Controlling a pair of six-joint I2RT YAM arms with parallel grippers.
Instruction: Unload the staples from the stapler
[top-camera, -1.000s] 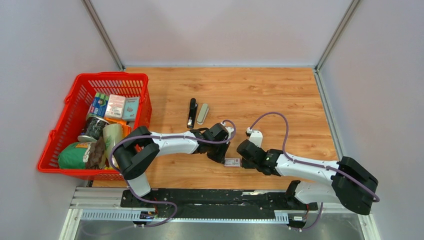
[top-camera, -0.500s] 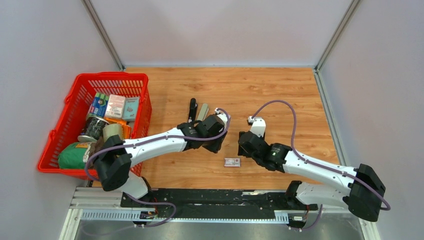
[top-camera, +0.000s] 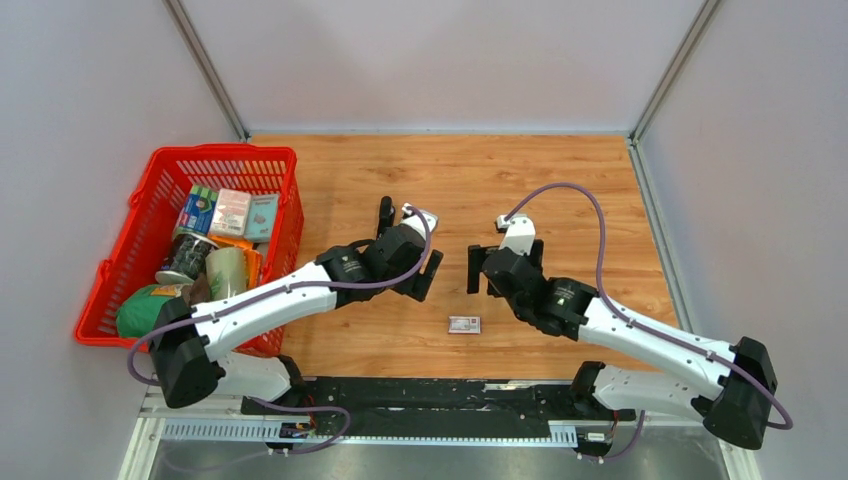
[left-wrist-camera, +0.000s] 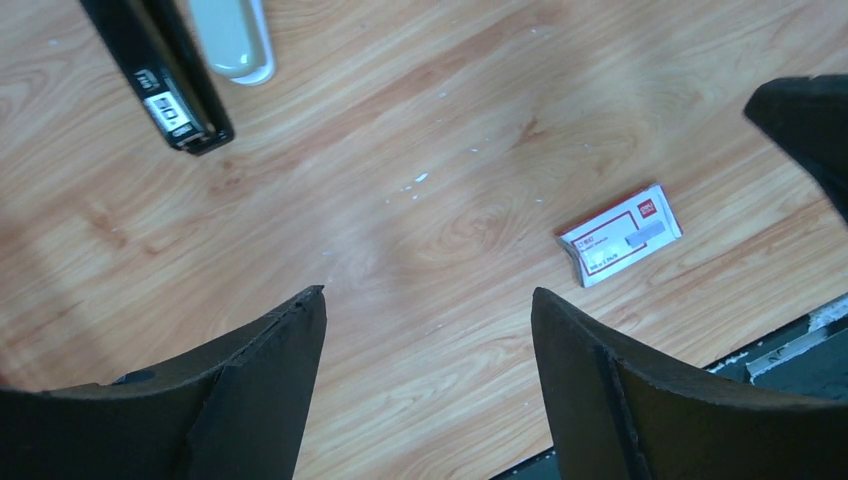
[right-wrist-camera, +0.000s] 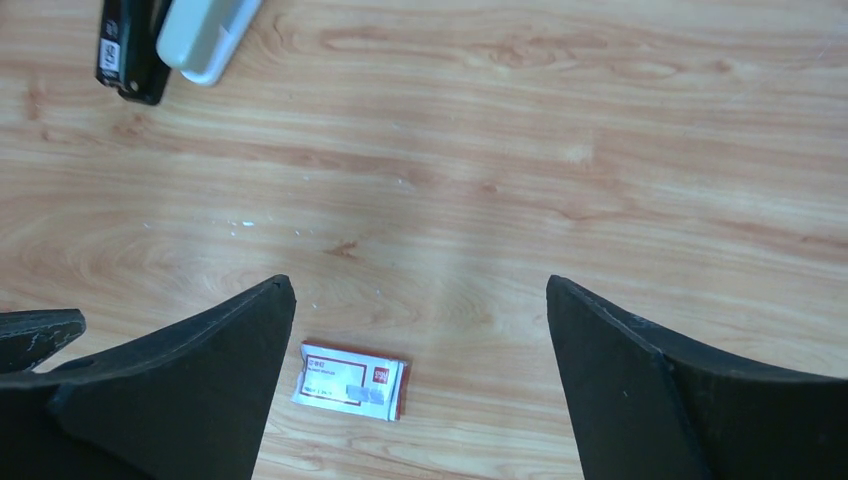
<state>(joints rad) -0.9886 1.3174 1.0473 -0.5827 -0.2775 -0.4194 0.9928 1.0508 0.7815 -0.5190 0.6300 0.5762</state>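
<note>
Retreat step: stapler (left-wrist-camera: 165, 80) lies closed, staples not discernible. Left claw (left-wrist-camera: 428, 295) and right claw (right-wrist-camera: 420, 282), both spread and empty, hover near stapler. Next likely needs a fine pinch there.

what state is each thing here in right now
left fingers: open, holding nothing
right fingers: open, holding nothing
stapler: lying flat, nothing touching it
pale piece: lying flat beside the stapler
small printed box: lying flat, nothing touching it
red basket: upright, full
staples: no strip in sight
</note>
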